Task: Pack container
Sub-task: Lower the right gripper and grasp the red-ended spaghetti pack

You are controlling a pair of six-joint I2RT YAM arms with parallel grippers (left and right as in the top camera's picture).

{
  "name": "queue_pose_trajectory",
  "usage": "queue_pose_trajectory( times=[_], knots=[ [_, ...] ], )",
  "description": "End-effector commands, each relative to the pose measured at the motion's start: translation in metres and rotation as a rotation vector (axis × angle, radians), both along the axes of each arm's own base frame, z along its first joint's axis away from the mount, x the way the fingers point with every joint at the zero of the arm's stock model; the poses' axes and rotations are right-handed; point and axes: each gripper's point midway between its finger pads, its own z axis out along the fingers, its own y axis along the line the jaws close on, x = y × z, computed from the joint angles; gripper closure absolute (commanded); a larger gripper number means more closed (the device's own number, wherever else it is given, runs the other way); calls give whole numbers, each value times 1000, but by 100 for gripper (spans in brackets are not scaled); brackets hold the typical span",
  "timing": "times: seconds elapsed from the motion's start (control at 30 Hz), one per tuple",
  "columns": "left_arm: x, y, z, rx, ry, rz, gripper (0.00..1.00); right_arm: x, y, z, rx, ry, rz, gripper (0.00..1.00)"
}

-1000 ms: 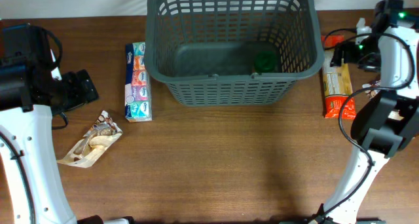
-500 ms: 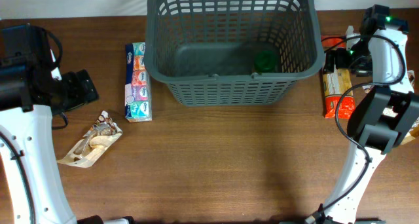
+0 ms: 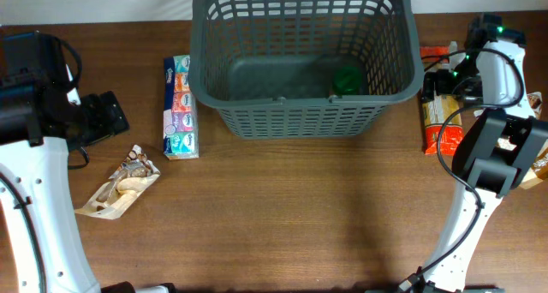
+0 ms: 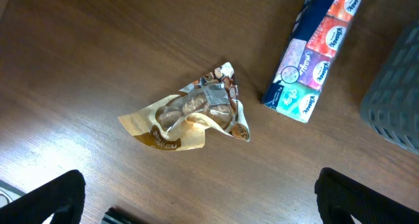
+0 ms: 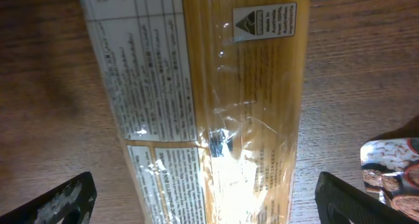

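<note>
Desk (image 3: 300, 216) from above: the container (image 3: 300, 117) stands at the back edge, a green round item (image 3: 347, 79) already inside. From the left wrist, the left gripper (image 4: 209, 201) hangs spread wide above a crumpled snack pouch (image 4: 190, 116), with a tissue pack (image 4: 314, 50) nearby. From the right wrist, the right gripper (image 5: 213, 198) is spread astride a long pasta packet (image 5: 209, 106), seemingly lining up a grasp.

Left of the container (image 3: 300, 117) lies a tissue pack (image 3: 179, 107), right a pasta packet (image 3: 437, 113).
</note>
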Motion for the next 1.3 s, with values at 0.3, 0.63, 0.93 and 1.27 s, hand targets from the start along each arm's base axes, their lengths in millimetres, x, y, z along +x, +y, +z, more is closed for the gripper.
queue_pose_trajectory(
  times=[0.3, 0.63, 0.93, 1.27],
  knots=[
    [-1, 0, 2, 3, -7, -9, 0, -4, 1, -21, -2, 46, 11, 1],
    [0, 1, 3, 5, -14, -8, 1, -2, 1, -21, -4, 38, 11, 1],
    [1, 1, 3, 6, -19, -8, 0, -8, 2, -35, 1, 57, 11, 1],
    [3, 1, 4, 8, -26, -8, 0, -11, 3, -43, 3, 65, 12, 1]
  ],
)
